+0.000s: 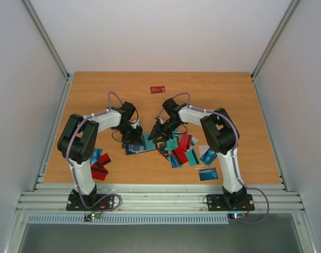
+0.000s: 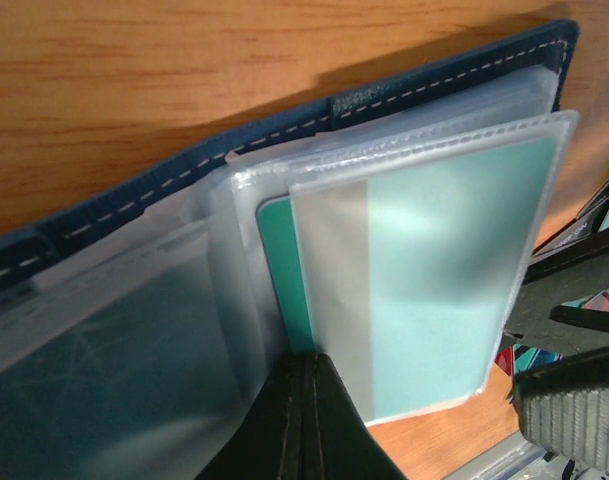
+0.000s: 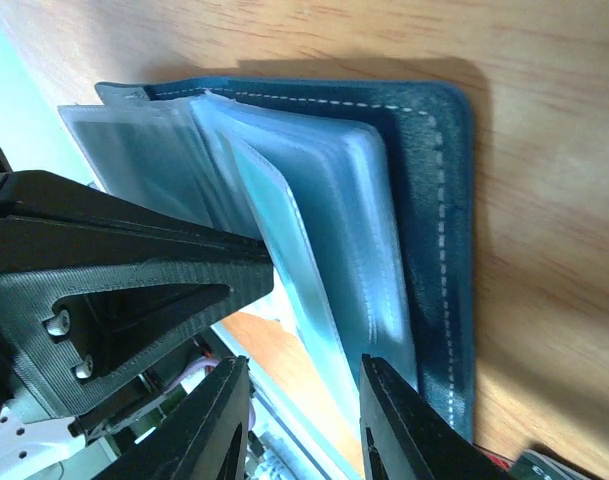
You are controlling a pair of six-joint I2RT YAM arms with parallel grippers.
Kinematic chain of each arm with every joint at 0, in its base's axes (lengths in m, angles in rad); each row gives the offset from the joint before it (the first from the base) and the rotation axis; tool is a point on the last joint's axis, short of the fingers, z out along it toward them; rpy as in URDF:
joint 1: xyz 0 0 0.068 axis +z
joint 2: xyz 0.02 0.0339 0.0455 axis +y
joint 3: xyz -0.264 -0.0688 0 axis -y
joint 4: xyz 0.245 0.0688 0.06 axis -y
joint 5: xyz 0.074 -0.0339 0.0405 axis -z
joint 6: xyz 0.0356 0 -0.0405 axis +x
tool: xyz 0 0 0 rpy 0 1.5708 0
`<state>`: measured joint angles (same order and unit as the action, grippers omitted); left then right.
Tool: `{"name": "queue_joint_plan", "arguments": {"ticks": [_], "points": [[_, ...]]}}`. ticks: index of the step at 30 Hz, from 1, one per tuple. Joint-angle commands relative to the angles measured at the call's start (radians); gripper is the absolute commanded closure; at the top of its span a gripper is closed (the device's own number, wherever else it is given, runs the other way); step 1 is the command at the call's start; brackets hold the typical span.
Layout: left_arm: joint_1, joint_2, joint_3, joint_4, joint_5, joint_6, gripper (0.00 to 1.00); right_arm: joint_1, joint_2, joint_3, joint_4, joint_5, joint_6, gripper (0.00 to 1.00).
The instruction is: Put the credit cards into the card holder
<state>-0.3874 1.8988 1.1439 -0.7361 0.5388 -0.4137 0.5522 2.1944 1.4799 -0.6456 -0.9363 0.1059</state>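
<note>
The dark navy card holder (image 1: 140, 145) lies open mid-table, its clear sleeves fanned out. In the left wrist view its stitched cover (image 2: 134, 205) runs along the top, and a teal card (image 2: 454, 260) sits inside a clear sleeve (image 2: 334, 280). My left gripper (image 2: 309, 368) is shut, pinching the lower edge of a sleeve beside that card. My right gripper (image 3: 304, 420) is open over the holder's other end (image 3: 439, 200), with a sleeve edge between its fingers. In the top view both grippers, left (image 1: 133, 138) and right (image 1: 157, 136), meet over the holder.
Loose teal, red and blue cards lie in a pile (image 1: 178, 150) right of the holder. More (image 1: 100, 164) lie by the left arm. A blue card (image 1: 208, 174) lies near the right arm's base, and a red card (image 1: 157, 89) at the far middle. Walls enclose the table.
</note>
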Motion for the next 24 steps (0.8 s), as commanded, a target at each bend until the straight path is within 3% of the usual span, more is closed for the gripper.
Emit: {"name": "queue_joint_plan", "arguments": {"ticks": [1,8,17,22,24], "points": [[-0.005,0.043,-0.02,0.03,-0.019,0.006,1.0,0.021,0.015,0.042,-0.014,-0.022,-0.02,0.68],[-0.005,0.034,-0.025,0.037,-0.016,-0.005,1.0,0.036,0.025,0.068,-0.035,-0.023,-0.029,0.77],[-0.005,-0.03,-0.017,0.024,-0.003,-0.023,0.98,0.053,0.04,0.123,-0.132,0.041,-0.074,0.97],[-0.006,-0.105,0.001,-0.022,-0.023,-0.029,0.85,0.056,0.053,0.199,-0.256,0.119,-0.138,0.99],[-0.004,-0.13,0.017,-0.05,-0.038,-0.026,0.76,0.057,0.053,0.223,-0.297,0.151,-0.153,0.99]]}}
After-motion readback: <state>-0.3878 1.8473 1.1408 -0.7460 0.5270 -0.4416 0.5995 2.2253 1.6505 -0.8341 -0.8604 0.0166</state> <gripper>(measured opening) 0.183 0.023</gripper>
